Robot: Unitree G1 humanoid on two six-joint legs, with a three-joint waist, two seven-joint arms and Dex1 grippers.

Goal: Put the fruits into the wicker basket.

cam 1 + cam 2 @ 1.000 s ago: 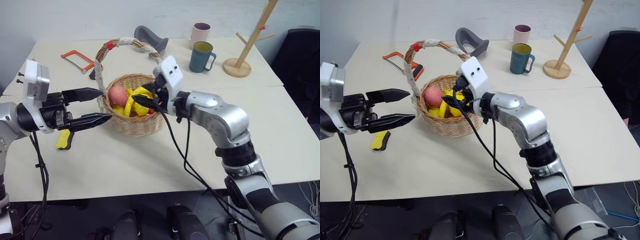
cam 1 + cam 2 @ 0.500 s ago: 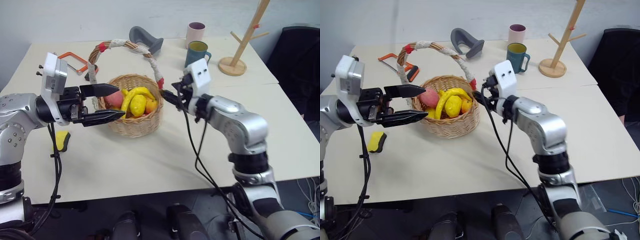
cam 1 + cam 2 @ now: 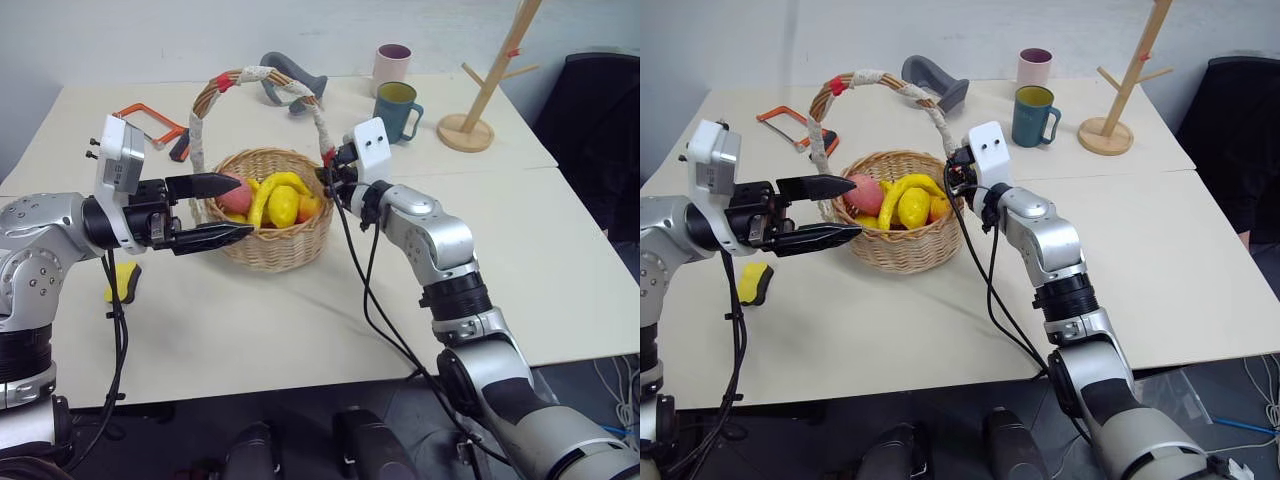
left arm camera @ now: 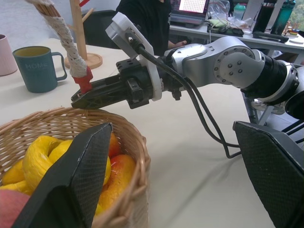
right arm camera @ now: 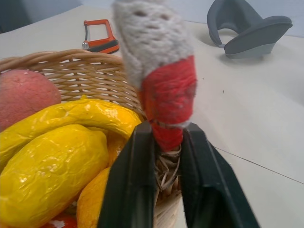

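The wicker basket [image 3: 272,248] stands mid-table with its cloth-wrapped handle [image 3: 250,76] arched over it. Inside lie the fruits: a curved yellow banana [image 3: 268,190], a bumpy lemon [image 3: 284,205], a pink peach [image 3: 233,192] and an orange piece [image 3: 306,207]. My right gripper [image 3: 326,176] is shut on the handle's right foot, its fingers [image 5: 133,180] clamped around the red tie [image 5: 168,97]. At the basket's left rim my left gripper [image 3: 244,206] is open and holds nothing. One of its fingers reaches over the rim by the peach and the other stays outside the wall.
A flat yellow block with a black edge [image 3: 125,280] lies left of the basket. At the back are an orange hacksaw [image 3: 150,117], a grey curved piece [image 3: 290,72], a teal mug [image 3: 397,112], a pink mug [image 3: 392,66] and a wooden mug tree [image 3: 490,95].
My right gripper pulled out of the basket, went right to the handle's right foot and shut on it at the red tie. The left gripper stayed open beside the basket.
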